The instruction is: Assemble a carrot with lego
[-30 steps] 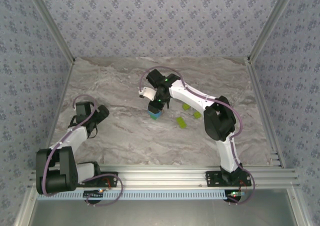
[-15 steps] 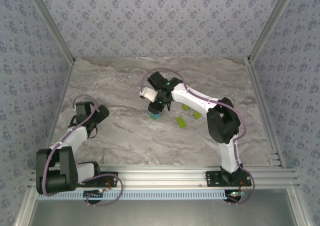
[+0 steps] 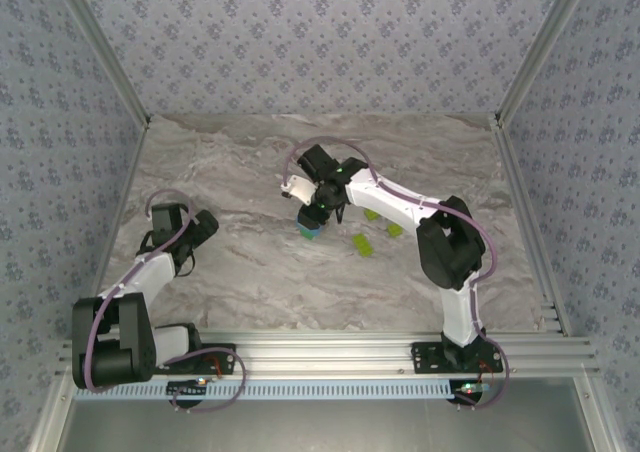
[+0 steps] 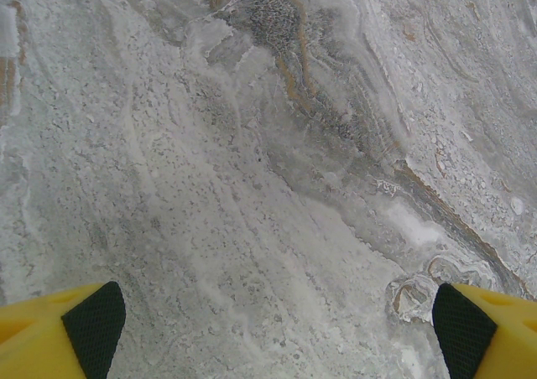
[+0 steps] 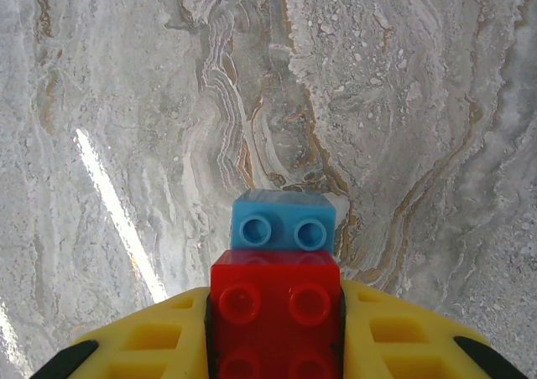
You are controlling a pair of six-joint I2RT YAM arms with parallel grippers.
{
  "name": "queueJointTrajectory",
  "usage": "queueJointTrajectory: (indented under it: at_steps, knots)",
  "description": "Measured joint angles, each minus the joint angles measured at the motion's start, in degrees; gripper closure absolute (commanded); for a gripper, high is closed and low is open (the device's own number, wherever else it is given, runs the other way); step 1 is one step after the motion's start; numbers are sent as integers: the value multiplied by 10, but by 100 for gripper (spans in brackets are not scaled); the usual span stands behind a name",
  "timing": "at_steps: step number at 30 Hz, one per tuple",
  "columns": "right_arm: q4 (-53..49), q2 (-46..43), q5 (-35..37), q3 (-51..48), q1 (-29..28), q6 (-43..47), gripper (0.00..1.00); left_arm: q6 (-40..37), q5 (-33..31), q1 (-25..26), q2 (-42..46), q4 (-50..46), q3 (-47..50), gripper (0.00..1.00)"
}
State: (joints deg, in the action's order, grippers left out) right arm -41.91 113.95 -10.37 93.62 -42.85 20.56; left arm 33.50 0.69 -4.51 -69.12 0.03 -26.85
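Observation:
My right gripper (image 5: 275,339) is shut on a red brick (image 5: 275,299), its yellow fingers (image 5: 151,337) pressed on both sides. A light blue brick (image 5: 283,220) is joined to the red one's far end, so the two form part of the carrot. From above, this stack (image 3: 309,230) pokes out below the right gripper (image 3: 314,215), low over the table's middle. Three yellow-green bricks (image 3: 362,244), (image 3: 372,214), (image 3: 394,229) lie loose to its right. My left gripper (image 4: 277,329) is open over bare marble, and from above it sits at the table's left (image 3: 185,259).
The marbled table (image 3: 250,272) is bounded by patterned walls and aluminium rails (image 3: 320,352) along the near edge. The right arm (image 3: 440,242) arches over the loose yellow-green bricks.
The right wrist has barely moved while the red and blue stack stays almost in place. The left arm has not moved.

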Motion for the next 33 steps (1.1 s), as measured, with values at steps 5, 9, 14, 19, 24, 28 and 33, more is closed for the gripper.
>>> queueJointTrajectory:
  at_steps: [5,9,14,19,24,28,33]
  knots:
    - [4,-10,-14,-13,7,-2,68,0,0,0,0,0,0,3]
    - [5,-12,-24,-23,9,-6,68,0,0,0,0,0,0,3]
    - [7,-12,-27,-25,9,-8,68,0,0,0,0,0,0,3]
    - [12,-13,-28,-29,9,-10,68,0,0,0,0,0,0,3]
    - [22,-18,-24,-39,8,-13,68,0,0,0,0,0,0,3]
    - [28,-21,-15,-45,5,-13,68,0,0,0,0,0,0,3]
    - [32,-21,-3,-54,0,-13,68,0,0,0,0,0,0,3]
